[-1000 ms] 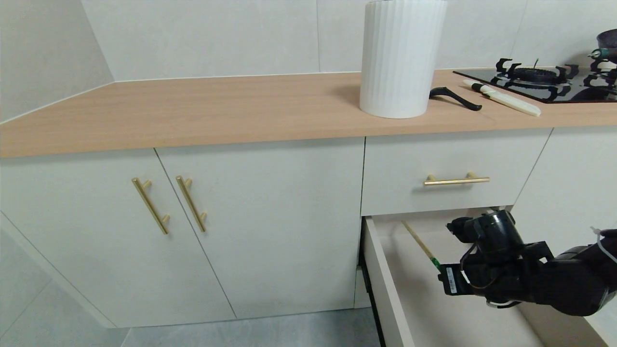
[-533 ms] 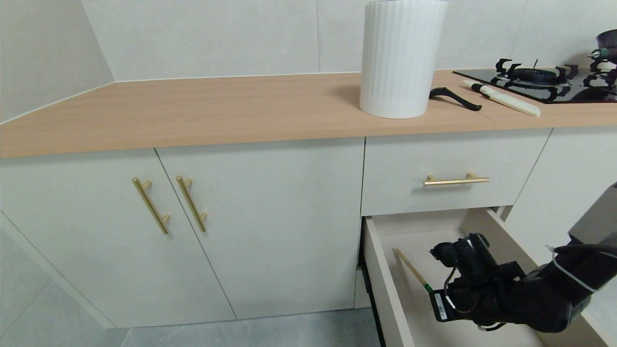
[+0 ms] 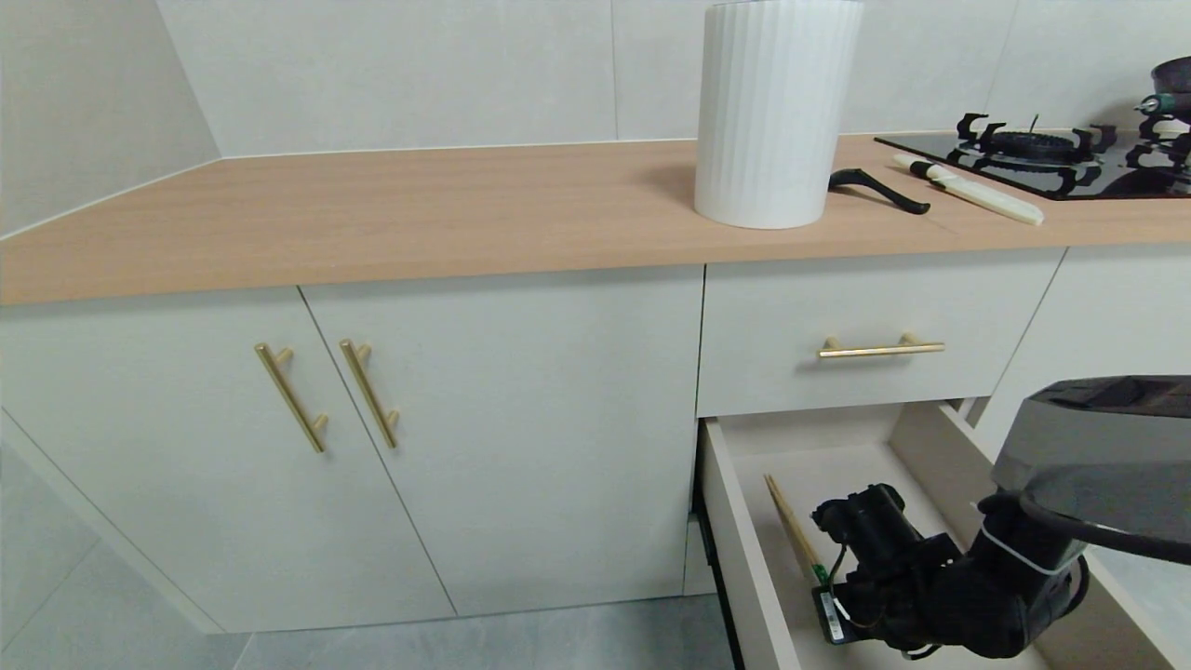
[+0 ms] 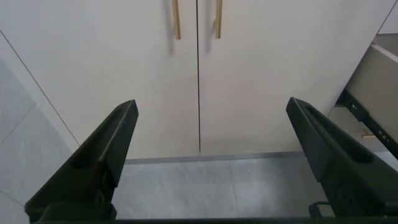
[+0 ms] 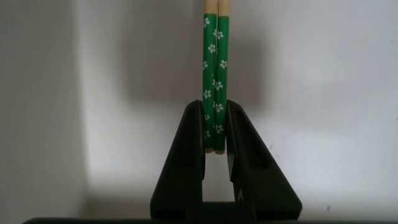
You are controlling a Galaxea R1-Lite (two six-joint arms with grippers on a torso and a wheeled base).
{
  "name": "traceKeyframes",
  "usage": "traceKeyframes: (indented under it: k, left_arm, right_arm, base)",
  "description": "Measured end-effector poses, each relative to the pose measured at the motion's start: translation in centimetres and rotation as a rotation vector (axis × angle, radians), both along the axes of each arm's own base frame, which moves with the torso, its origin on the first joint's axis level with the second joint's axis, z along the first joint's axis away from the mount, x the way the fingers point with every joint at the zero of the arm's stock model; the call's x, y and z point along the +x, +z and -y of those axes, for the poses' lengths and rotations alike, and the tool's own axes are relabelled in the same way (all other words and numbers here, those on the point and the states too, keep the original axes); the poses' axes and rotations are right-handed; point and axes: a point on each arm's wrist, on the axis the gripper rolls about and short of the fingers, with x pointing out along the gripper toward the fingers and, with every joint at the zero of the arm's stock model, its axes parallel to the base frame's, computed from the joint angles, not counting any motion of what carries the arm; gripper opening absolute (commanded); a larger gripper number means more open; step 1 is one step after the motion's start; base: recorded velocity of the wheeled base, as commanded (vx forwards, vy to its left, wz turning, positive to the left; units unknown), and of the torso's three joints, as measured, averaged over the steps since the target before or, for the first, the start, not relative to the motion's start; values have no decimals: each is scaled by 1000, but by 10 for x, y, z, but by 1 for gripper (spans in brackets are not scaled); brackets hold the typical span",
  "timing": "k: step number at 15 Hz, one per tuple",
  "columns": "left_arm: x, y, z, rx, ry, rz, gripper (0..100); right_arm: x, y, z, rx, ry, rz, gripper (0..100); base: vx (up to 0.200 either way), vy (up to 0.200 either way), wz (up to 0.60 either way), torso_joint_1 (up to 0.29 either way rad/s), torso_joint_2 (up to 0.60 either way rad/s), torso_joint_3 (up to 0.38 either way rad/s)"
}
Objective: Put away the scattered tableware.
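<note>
Right wrist view has the right gripper [image 5: 216,127] clamped on the green flowered ends of a pair of chopsticks [image 5: 216,68], which point straight away from it. From the head view they sit low in the open drawer [image 3: 735,530], just beside its left wall, long axis along that wall, bare wooden tips toward the drawer's back. The left gripper [image 4: 211,118] hangs with fingers spread wide before the cupboard doors [image 4: 261,81]; farther off, a white ribbed jar [image 3: 777,112] stands on the counter [image 3: 372,214].
</note>
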Motion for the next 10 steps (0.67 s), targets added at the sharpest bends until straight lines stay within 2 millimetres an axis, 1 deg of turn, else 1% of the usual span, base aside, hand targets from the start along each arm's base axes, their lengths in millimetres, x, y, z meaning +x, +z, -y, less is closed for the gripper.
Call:
traceKeyframes:
  k: [1,4,7,8,10]
  left_arm:
    - [0,0,0,0,0,0,100]
    - [0,0,0,0,0,0,100]
    - [0,0,0,0,0,0,100]
    - [0,0,0,0,0,0,100]
    - [0,0,0,0,0,0,100]
  right_arm:
    - [0,-3,0,-3,-3,-1,100]
    - [0,-7,1,-2,-15,-12,100]
    - [0,-6,0,-1,-17,-9,100]
    - [0,-4,0,1,-16,-3,100]
    - [-1,8,1,12,-16,17,100]
  base:
    - [0,0,0,0,0,0]
    - [0,0,0,0,0,0]
    - [0,0,0,0,0,0]
    - [0,0,0,0,0,0]
    - [0,0,0,0,0,0]
